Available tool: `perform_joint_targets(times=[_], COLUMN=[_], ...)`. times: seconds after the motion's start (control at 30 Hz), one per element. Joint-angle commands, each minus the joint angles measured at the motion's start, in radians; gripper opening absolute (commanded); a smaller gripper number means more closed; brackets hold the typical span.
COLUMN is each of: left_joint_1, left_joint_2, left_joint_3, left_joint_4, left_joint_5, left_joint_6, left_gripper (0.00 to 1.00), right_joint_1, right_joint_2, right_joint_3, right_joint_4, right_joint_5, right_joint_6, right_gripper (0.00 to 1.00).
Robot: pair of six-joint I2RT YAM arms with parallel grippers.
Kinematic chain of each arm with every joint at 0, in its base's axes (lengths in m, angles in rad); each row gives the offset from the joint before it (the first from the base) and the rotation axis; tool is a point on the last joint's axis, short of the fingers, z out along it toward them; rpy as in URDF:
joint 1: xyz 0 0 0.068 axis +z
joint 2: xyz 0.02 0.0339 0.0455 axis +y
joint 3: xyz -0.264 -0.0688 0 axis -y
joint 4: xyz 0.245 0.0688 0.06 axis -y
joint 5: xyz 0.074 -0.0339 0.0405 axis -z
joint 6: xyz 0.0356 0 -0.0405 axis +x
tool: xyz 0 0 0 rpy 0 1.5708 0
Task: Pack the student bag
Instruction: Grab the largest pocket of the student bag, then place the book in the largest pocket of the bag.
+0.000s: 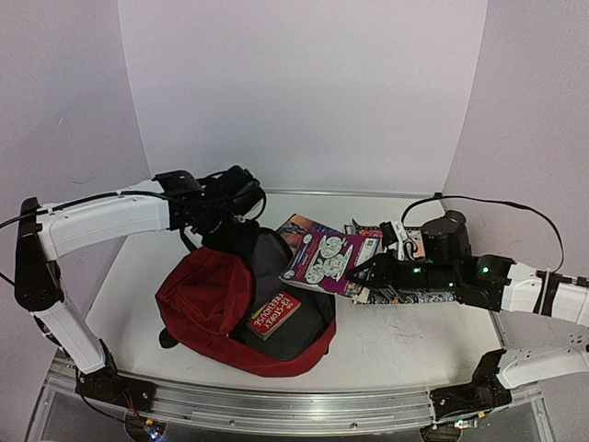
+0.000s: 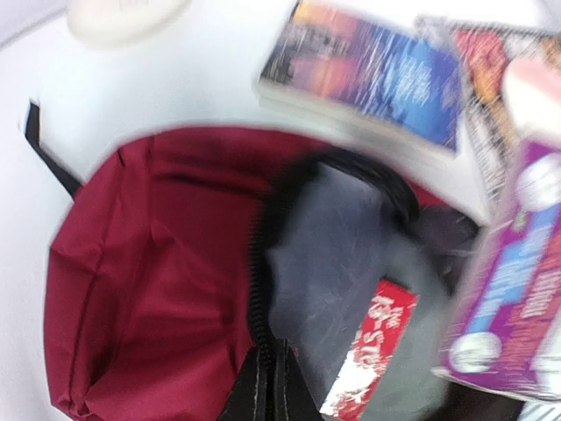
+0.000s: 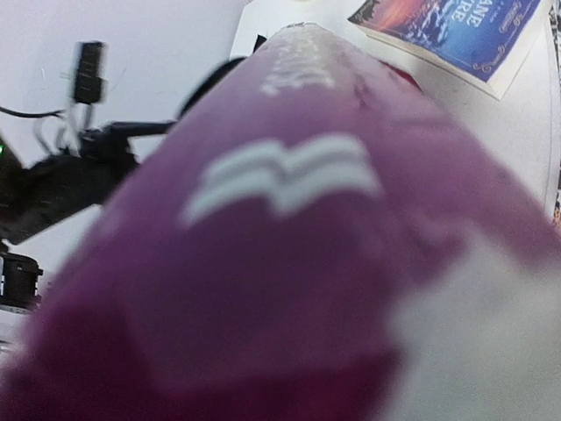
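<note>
The student bag (image 1: 204, 293) lies on the table, dark red, its zip open and its grey lining (image 2: 351, 254) showing. A red book (image 1: 273, 315) sits inside the opening. My left gripper (image 1: 237, 224) is shut on the black zip edge (image 2: 267, 386) at the bag's far end and holds the mouth up. At the bag's right side my right gripper (image 1: 368, 273) is shut on a purple book (image 1: 329, 260), which hangs tilted just above the mouth. That book (image 3: 289, 263) fills the right wrist view and hides the fingers.
A blue-covered book (image 1: 302, 225) lies flat behind the bag. A black-and-white patterned book (image 1: 425, 296) lies under my right arm, with more books beside it. White walls close in the table at the back and sides.
</note>
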Motion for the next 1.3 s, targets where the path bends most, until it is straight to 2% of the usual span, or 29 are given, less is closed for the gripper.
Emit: perform_joint_targets(times=[0.0,0.27,0.57,0.97,1.27], left_joint_1=[0.009,0.009,0.009,0.009,0.007], left_joint_2=[-0.087,-0.149,-0.209,-0.266,-0.296], left_joint_3=[0.110,0.179,0.126,0.030,-0.025], left_joint_4=[0.025,0.034,0.148,0.276,0.347], left_joint_5=[-0.070,-0.072,0.004,0.163,0.241], left_joint_6=[0.042,0.049,0.000,-0.052,-0.102], left_gripper=[0.00,0.00,0.00,0.00,0.00], right_joint_1=[-0.003,-0.003,-0.003,0.024,0.060], right_joint_2=[0.016,0.072,0.174,0.483,0.683], right_joint_3=[-0.005,-0.038,-0.052,0.138,0.301], right_joint_4=[0.113,0.207,0.406,0.621,0.650], right_joint_5=[-0.060,-0.097,-0.160,-0.195,-0.111], right_joint_6=[0.021,0.079,0.174,0.255,0.316], right_gripper=[0.00,0.00,0.00,0.00,0.00])
